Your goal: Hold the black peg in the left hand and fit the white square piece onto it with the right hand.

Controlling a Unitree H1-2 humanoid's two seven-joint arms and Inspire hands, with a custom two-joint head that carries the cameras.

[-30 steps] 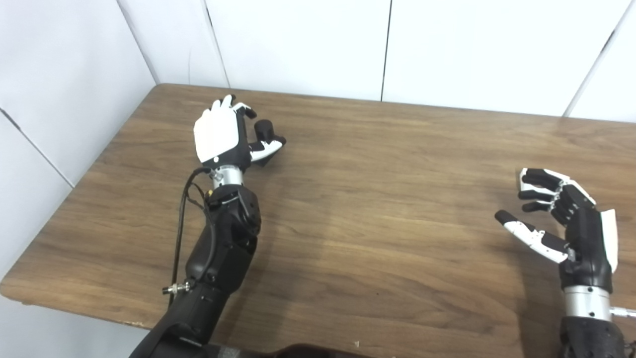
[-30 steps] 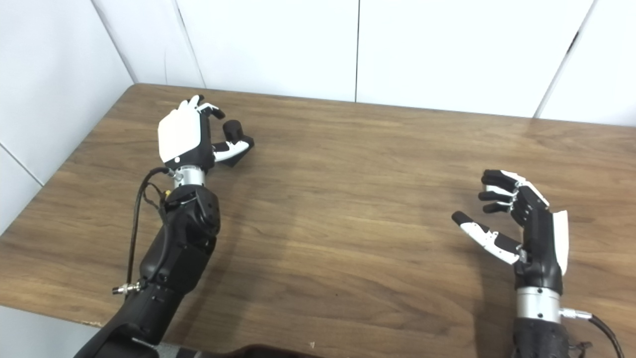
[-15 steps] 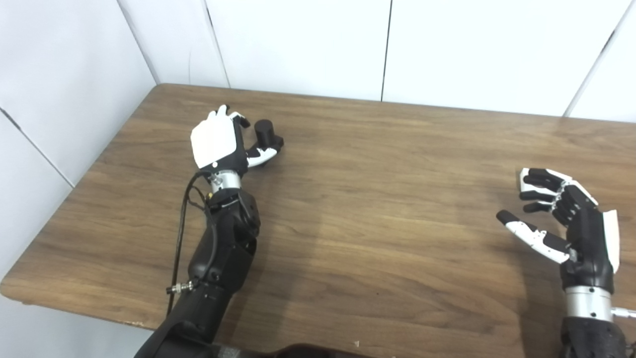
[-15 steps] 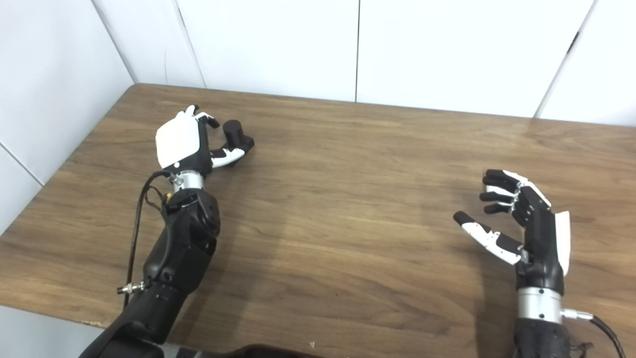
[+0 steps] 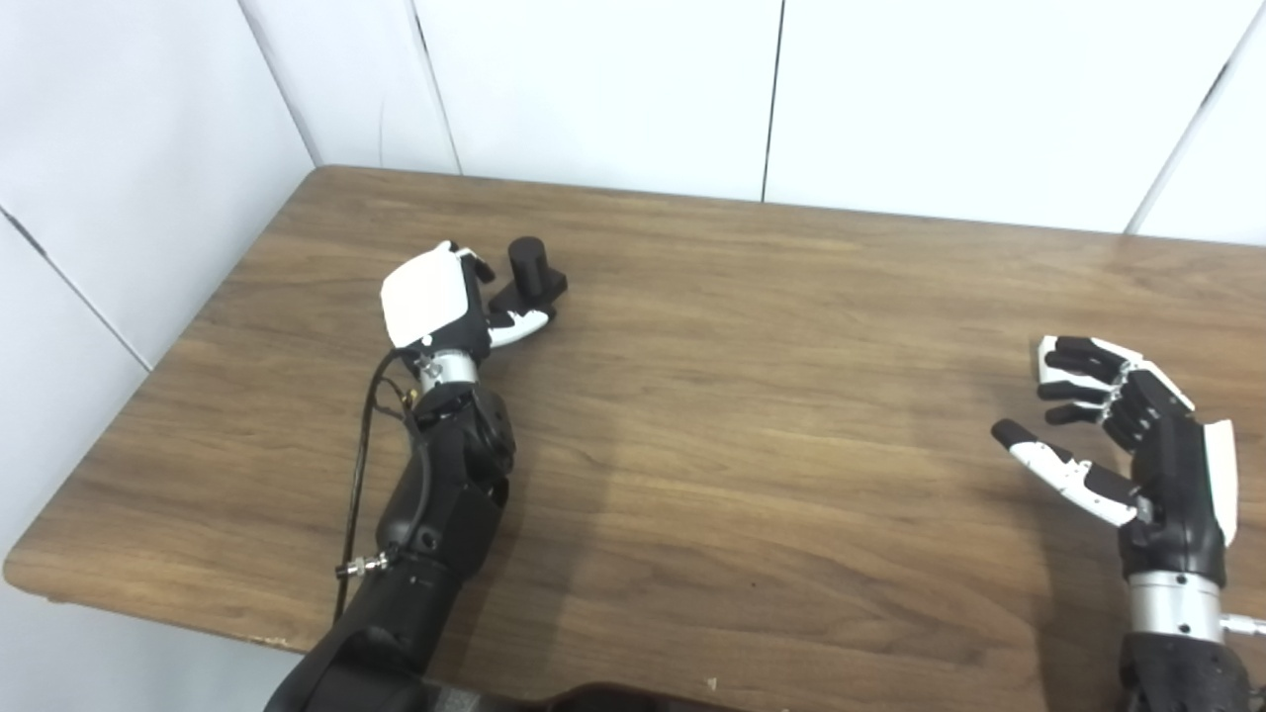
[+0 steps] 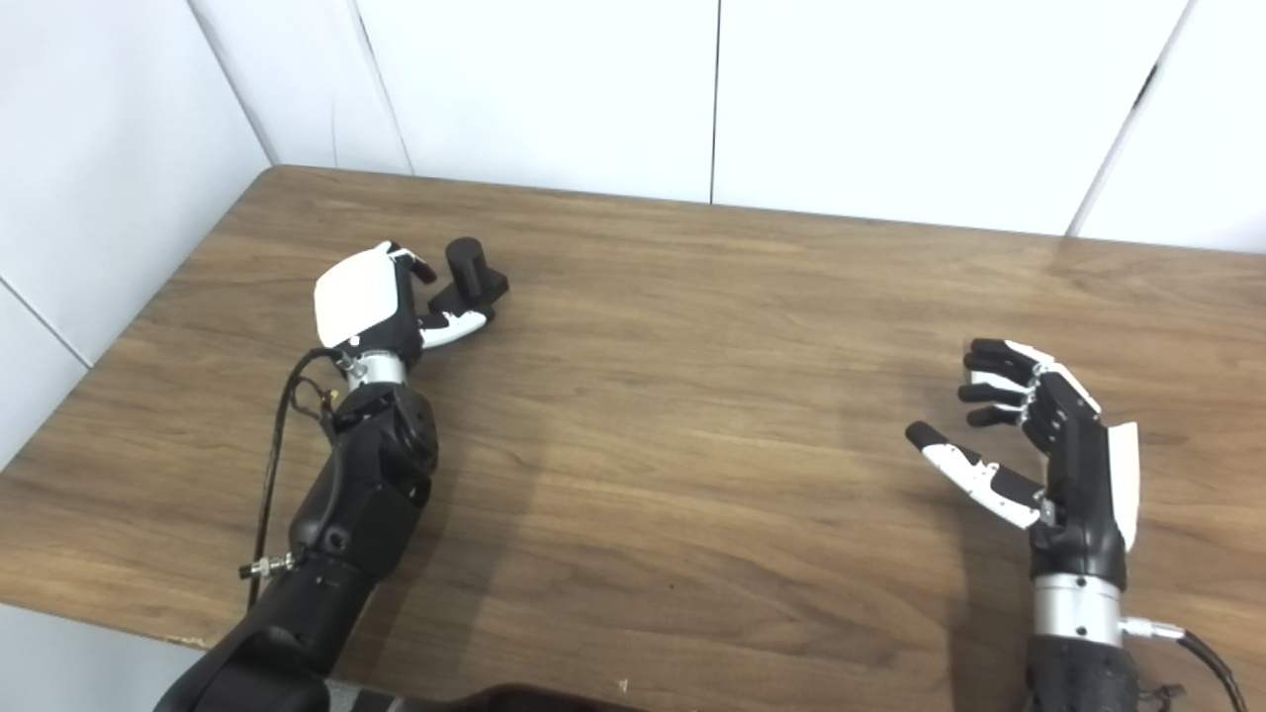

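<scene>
A black peg (image 5: 528, 259) stands upright on its square black base at the far left of the wooden table (image 5: 771, 415). My left hand (image 5: 440, 307) lies low just left of it, its white back facing up. Its curled fingers are beside the base and its thumb (image 5: 516, 319) lies along the base's near side. The fingers stay apart and the peg rests on the table. My right hand (image 5: 1137, 435) hovers at the right side, open, palm facing left, holding nothing. No white square piece is in view.
White wall panels (image 5: 593, 89) stand close behind the table and along its left side. The table's near edge (image 5: 148, 603) runs across the lower left. A black cable (image 5: 361, 435) loops along my left forearm.
My left hand has sunk towards the table beside the peg, and its fingers have curled in more. The peg and the right hand have stayed put. The camera has shifted slightly.
</scene>
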